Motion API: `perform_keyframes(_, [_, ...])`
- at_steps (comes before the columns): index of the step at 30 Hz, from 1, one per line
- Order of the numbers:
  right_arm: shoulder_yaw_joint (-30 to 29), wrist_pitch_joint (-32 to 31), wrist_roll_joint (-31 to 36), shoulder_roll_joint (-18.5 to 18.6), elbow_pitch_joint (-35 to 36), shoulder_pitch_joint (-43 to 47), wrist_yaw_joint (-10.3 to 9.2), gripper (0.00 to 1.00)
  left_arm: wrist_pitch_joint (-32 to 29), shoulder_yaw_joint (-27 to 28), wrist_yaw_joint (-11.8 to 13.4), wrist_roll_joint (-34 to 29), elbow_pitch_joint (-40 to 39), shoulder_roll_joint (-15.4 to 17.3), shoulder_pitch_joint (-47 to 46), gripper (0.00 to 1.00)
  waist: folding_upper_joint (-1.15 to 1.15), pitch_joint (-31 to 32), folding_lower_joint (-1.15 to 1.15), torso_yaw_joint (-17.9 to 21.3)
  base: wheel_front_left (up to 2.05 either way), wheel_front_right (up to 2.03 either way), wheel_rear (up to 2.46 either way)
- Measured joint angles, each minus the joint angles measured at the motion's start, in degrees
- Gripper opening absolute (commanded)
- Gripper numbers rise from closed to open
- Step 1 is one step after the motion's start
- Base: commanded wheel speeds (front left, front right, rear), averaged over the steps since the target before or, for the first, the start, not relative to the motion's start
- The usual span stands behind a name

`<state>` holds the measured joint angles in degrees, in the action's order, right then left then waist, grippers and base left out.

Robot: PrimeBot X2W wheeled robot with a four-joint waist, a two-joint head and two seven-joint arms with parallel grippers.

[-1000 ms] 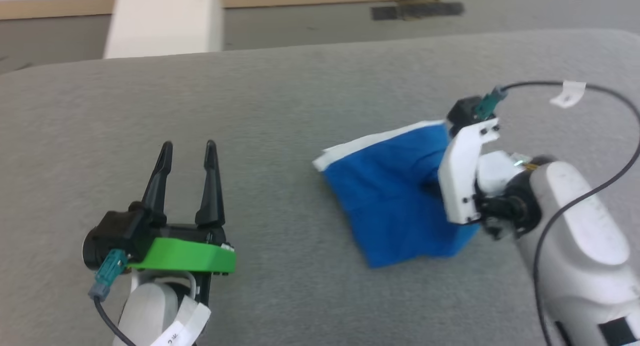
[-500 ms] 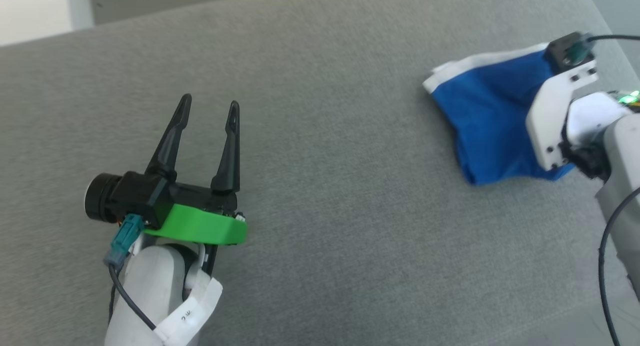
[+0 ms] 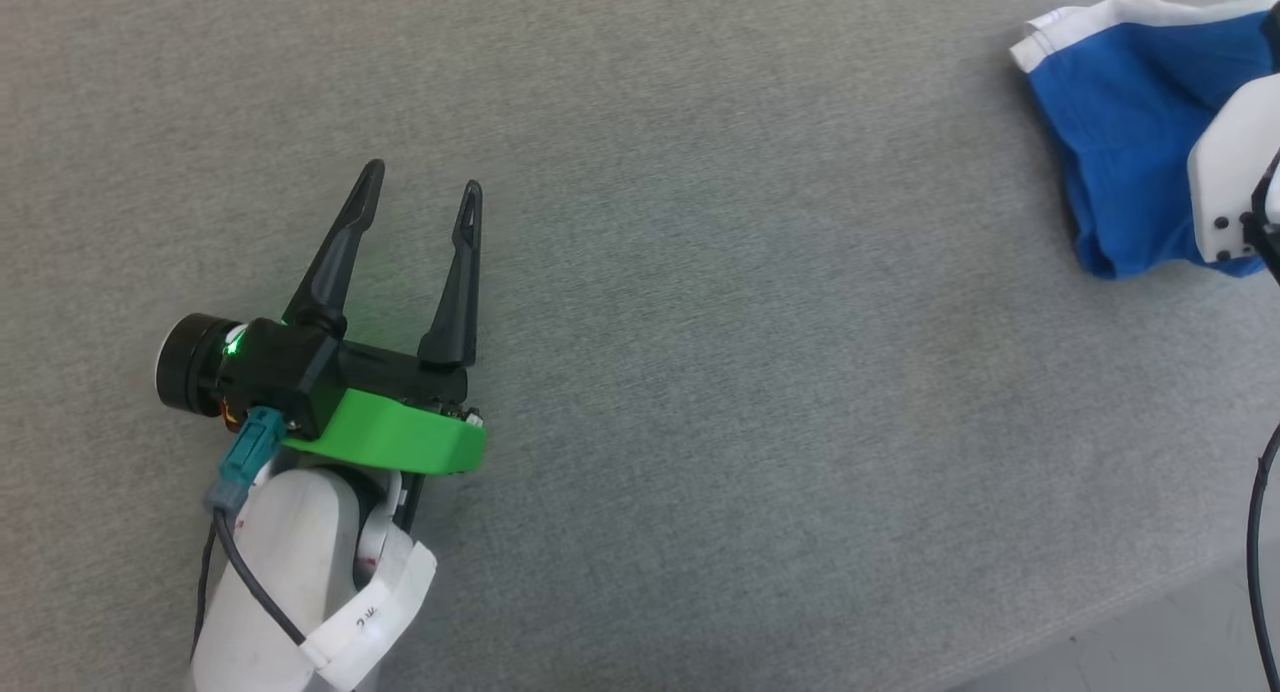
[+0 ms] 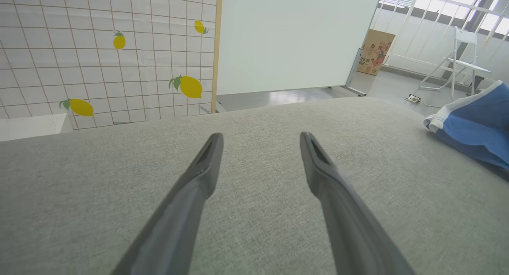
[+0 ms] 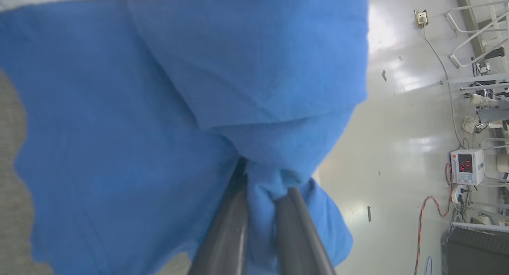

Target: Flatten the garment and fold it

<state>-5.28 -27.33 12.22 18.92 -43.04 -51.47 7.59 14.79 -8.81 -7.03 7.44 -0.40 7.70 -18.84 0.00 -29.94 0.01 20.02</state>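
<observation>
So, the right gripper (image 5: 264,181) is pinched tight on a bunch of the blue garment (image 3: 1120,132) — over on the grey surface (image 3: 700,372), right side.
Meanwhile the left gripper (image 3: 422,177) sits well apart — fingers spread wide, holding nothing.

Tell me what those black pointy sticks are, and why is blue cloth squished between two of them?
They are a robot's two hands, called grippers, each with two long dark fingers. One picture looks down from a camera on its head; the other two come from cameras on its wrists, looking along the fingers. The left gripper is open and holds nothing, over a grey fabric surface. The right gripper is shut, pinching a bunch of a blue garment with white trim that the robot is meant to flatten and fold.
</observation>
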Motion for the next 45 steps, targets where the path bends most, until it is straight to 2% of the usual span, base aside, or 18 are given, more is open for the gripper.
perform_keyframes(1, [-1.30, 0.60, 0.71, -0.47, -0.37, -0.22, 0.00, 0.00, -0.01, 0.05, 0.00, 0.00, 0.00, 0.00, 0.00, 1.00, 0.00, -0.05, 0.00, -0.26, 0.00, 0.00, 0.00])
perform_keyframes(2, [-2.52, 1.40, 1.59, -0.90, -0.76, -0.37, 0.00, 0.47, -0.01, 0.07, 0.00, 0.01, 0.08, -0.04, 0.01, 1.00, 0.00, -0.03, 0.00, -0.58, 0.00, 0.00, 0.00])
perform_keyframes(3, [-3.60, 2.04, 2.41, -1.22, -1.27, -0.45, 0.00, 1.00, 0.00, 0.10, 0.00, 0.03, 0.15, -0.12, 0.01, 1.00, 0.00, 0.12, 0.00, -0.92, 0.00, 0.00, 0.00])
perform_keyframes(9, [-6.64, 8.90, 4.87, -1.70, -2.75, -0.31, 0.00, 1.00, -0.01, 0.60, 0.02, 1.24, 0.83, -1.83, 0.19, 1.00, 0.00, 3.03, 0.00, -2.65, 0.00, 0.00, 0.00])
perform_keyframes(13, [-7.14, 13.37, 3.00, -2.10, -3.01, 0.87, 0.00, 1.00, -0.01, 1.62, 0.29, 2.00, 1.57, -2.98, 1.84, 1.00, 0.00, 6.24, 0.00, -4.12, 0.00, 0.00, 0.00])
perform_keyframes(14, [-7.24, 15.37, 0.71, -2.66, -2.43, 3.81, 0.00, 1.00, 0.00, 2.33, 0.51, 2.58, 2.40, -3.57, 4.17, 1.00, 0.00, 9.03, 0.00, -5.33, 0.00, 0.00, 0.00])
perform_keyframes(21, [-7.27, 14.96, -2.94, -2.54, 1.40, 13.74, 0.00, 1.00, 0.00, 2.76, 0.54, 3.19, 3.74, -4.24, 8.24, 1.00, 0.00, 15.78, -0.01, -8.65, 0.00, 0.00, 0.00])
perform_keyframes(27, [-9.71, 15.27, -5.24, -3.34, 10.58, 21.34, 0.00, 1.00, 0.00, 2.80, 0.55, 4.65, 3.92, -4.49, 10.81, 1.00, 0.00, 20.69, -0.01, -11.45, 0.00, 0.00, 0.00])
perform_keyframes(31, [-9.61, 16.88, -8.77, -5.49, 19.60, 26.33, 0.00, 1.00, 0.00, 3.24, 0.62, 5.33, 3.68, -4.57, 11.88, 1.00, 0.00, 23.42, -0.01, -12.87, 0.00, 0.00, 0.00])
perform_keyframes(36, [-7.05, 22.49, -14.70, -8.90, 32.11, 33.81, 0.00, 1.00, 0.00, 3.33, 1.12, 6.36, 3.33, -4.61, 12.35, 1.00, 0.00, 25.55, -0.02, -14.76, 0.00, 0.00, 0.00])
perform_keyframes(39, [-5.33, 26.58, -17.05, -10.72, 37.11, 37.54, 0.00, 1.00, 0.00, 3.35, 1.62, 6.71, 3.18, -4.63, 12.48, 1.00, 0.00, 26.16, -0.01, -15.82, 0.00, 0.00, 0.00])
perform_keyframes(45, [-2.37, 34.07, -19.09, -13.30, 41.59, 43.81, -0.01, 1.00, 0.00, 2.65, 2.14, 6.98, 3.52, -4.66, 12.94, 1.00, 0.00, 26.93, -0.01, -17.78, 0.00, 0.00, 0.00])
